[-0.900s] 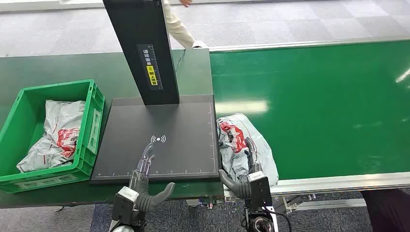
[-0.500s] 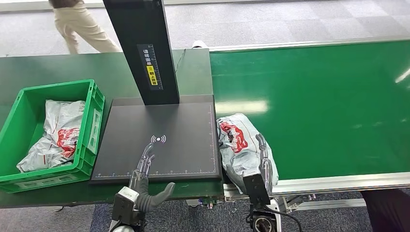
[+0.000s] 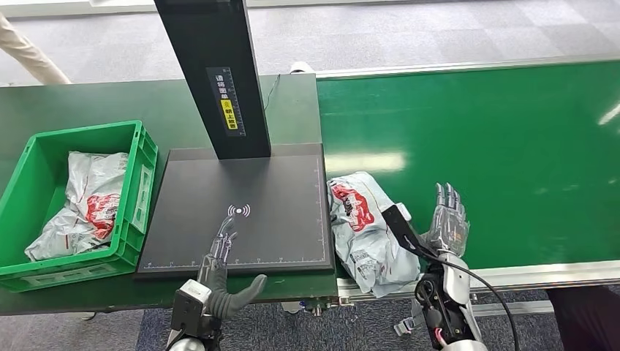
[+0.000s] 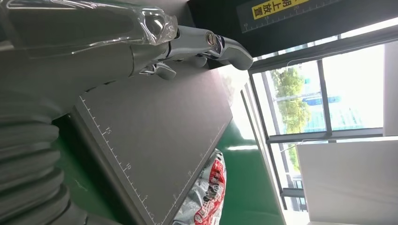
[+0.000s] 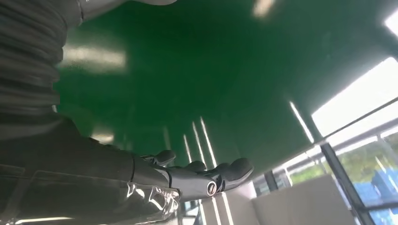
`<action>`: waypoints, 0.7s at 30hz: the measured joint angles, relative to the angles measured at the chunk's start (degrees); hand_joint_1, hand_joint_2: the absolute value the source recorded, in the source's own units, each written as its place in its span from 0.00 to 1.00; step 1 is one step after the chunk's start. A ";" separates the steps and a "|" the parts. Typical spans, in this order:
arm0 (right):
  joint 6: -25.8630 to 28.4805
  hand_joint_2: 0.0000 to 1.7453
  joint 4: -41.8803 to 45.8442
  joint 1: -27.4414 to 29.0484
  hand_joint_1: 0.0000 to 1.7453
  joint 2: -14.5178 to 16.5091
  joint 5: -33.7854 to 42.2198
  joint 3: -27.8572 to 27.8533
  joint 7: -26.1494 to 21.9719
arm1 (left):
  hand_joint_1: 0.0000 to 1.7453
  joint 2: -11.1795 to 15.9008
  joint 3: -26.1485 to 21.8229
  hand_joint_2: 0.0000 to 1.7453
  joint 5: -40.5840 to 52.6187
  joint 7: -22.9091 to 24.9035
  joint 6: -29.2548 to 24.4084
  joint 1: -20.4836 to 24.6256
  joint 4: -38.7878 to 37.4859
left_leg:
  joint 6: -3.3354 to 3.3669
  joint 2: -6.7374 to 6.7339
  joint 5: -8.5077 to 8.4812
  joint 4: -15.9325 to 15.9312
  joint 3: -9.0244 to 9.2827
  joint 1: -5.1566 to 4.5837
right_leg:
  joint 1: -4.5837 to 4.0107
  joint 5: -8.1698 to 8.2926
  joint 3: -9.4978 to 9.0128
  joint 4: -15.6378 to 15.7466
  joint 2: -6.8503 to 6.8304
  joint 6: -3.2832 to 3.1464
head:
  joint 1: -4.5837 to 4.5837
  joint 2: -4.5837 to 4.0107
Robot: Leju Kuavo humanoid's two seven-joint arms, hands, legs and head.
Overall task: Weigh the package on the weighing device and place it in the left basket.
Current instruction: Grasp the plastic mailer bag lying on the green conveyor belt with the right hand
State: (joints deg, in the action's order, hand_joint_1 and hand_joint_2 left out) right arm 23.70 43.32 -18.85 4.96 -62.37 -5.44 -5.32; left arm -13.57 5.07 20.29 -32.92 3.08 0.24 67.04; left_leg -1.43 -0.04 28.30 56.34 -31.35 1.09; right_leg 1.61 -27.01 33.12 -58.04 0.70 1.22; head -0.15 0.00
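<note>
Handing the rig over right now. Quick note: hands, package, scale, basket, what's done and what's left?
Left hand: open, holding nothing, fingers over the near edge of the scale.
Right hand: open, fingers spread, above the belt, right of the package; thumb close to the package, contact unclear.
Package: on the belt against the scale's right edge, not on the scale.
Left basket: already holds another bag.
Done: nothing for this package.
Left: grasp, weigh, drop in the basket.

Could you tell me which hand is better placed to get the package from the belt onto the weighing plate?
The right hand, probably. It is open over the green belt just beside the package, its thumb close to it. The left hand is open over the near edge of the weighing plate, farther from the package.
</note>
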 joint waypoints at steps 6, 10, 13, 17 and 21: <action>-23.36 1.00 -7.57 -2.23 0.00 -0.96 12.31 -2.21 -13.34 | 0.00 0.16 0.20 1.00 -0.97 -0.24 0.33 0.51 -0.72 | -0.01 0.01 0.02 0.00 -0.06 0.00 | 0.00 -0.03 0.05 0.00 -0.01 0.00 | 0.02 0.00; -37.18 1.00 -11.37 -2.38 0.00 -1.77 19.61 -2.51 -28.30 | 0.00 0.48 0.57 1.00 -1.46 -1.88 0.19 1.79 -2.83 | -0.01 -0.01 0.02 0.00 -0.10 -0.01 | 0.01 -0.02 0.04 0.00 0.00 0.00 | 0.01 0.00; -39.19 1.00 -13.91 -3.22 0.00 -2.10 22.15 -2.79 -32.64 | 0.00 0.57 0.75 1.00 -1.33 -2.69 -0.14 2.45 -4.33 | -0.01 -0.03 0.02 0.00 -0.08 -0.01 | 0.01 -0.01 0.04 0.00 0.01 -0.01 | 0.01 0.00; -39.61 1.00 -15.87 -4.14 0.00 -2.29 22.70 -2.92 -33.16 | 0.00 0.66 0.80 1.00 -1.23 -3.00 -0.20 2.95 -5.56 | -0.01 -0.03 0.02 0.00 -0.07 0.00 | 0.00 -0.01 0.05 0.00 0.01 -0.01 | 0.01 0.00; -40.10 1.00 -16.95 -4.56 0.00 -2.39 23.07 -2.95 -33.54 | 0.00 0.69 0.81 1.00 -1.23 -3.05 -0.22 3.18 -6.25 | -0.01 -0.03 0.02 0.00 -0.08 0.00 | 0.00 -0.02 0.05 0.00 0.01 -0.01 | 0.01 0.00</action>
State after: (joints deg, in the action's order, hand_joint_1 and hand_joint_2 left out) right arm -16.40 26.36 -23.41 2.57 -39.29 -8.39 -38.87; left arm -12.88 5.88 19.06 -35.97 2.86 3.42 60.79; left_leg -1.44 -0.07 28.32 56.33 -31.43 1.09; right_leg 1.61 -27.03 33.16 -58.04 0.71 1.21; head -0.14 0.00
